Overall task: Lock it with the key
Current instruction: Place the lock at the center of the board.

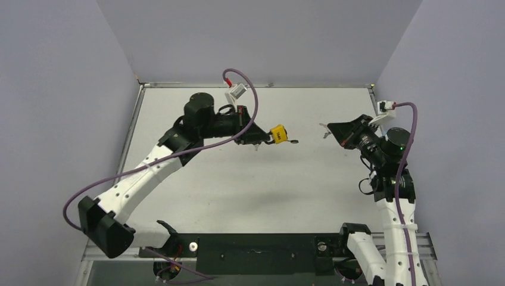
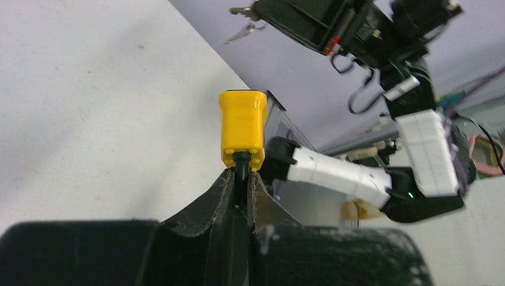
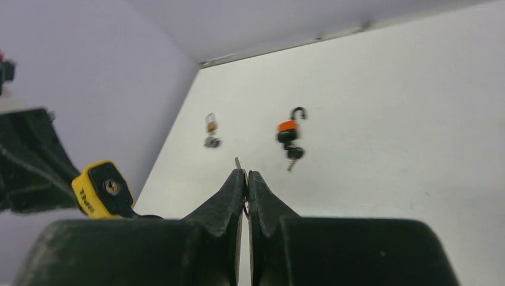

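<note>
White arm links [image 1: 149,170], blk joints [image 1: 199,110], purple cables [image 1: 256,104], blk tapered jaws, poss. green LED [image 2: 410,194] rt wrist.

Your yellow padlock [image 2: 242,128]: smooth plastic casing, slight gloss; its keyway looks like dull metal. Key [image 3: 238,162] tip: bare grey metal. Both the left gripper [image 2: 241,174] and right gripper [image 3: 245,174] read as matt black plastic, faintly rough at the edges. Counter [image 1: 238,190]: matt, smooth, off-white. You also have an orange padlock [image 3: 287,130], plastic-looking casing, dark shackle, and a small brass-coloured padlock [image 3: 211,123], finish too blurred to tell.
</note>
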### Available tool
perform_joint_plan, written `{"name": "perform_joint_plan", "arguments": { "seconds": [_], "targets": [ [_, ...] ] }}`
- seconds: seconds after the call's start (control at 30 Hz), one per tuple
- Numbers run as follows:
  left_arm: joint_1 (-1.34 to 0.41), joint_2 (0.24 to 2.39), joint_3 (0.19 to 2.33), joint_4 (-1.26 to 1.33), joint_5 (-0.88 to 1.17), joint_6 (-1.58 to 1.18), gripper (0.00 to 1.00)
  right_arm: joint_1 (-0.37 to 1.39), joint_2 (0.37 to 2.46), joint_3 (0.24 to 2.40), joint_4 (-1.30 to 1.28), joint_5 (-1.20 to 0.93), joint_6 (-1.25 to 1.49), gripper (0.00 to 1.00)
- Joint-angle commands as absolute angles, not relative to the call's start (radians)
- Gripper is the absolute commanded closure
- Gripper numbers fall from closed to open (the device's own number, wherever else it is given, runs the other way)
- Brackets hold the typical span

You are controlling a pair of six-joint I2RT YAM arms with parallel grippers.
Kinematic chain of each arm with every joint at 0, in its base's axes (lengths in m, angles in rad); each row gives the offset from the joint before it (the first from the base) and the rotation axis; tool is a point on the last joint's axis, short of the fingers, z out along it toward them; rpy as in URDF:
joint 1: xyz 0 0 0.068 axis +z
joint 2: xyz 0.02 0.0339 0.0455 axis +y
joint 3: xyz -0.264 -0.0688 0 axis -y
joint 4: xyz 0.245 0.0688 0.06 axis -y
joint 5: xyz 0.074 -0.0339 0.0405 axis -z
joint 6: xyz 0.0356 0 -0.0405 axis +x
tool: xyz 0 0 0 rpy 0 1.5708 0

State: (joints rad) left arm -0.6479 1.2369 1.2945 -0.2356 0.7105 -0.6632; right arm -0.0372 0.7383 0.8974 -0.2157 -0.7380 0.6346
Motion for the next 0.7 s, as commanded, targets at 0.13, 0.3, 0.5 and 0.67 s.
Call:
{"name": "perform_joint_plan", "arguments": {
  "seconds": [0.13, 0.3, 0.5, 0.67],
  "targets": [
    [-0.721, 1.649, 1.321, 0.256, 0.476, -0.847, 1.00, -0.095, 0.894, 0.993, -0.453, -0.200, 0.630, 1.00],
    [-0.766, 1.995, 1.555, 0.316, 0.441, -0.917, 1.00, -0.100, 0.956, 0.951, -0.412, -0.017, 0.644, 1.00],
    [-0.796, 2.332, 1.867, 0.318, 0.455, -1.004, 1.00, -0.109, 1.070, 0.900, -0.318, 0.067, 0.666, 1.00],
    [-0.813, 2.573, 2.187, 0.228, 0.475, -1.043, 1.00, -0.112, 1.176, 0.908, -0.275, 0.086, 0.654, 1.00]
  ]
}}
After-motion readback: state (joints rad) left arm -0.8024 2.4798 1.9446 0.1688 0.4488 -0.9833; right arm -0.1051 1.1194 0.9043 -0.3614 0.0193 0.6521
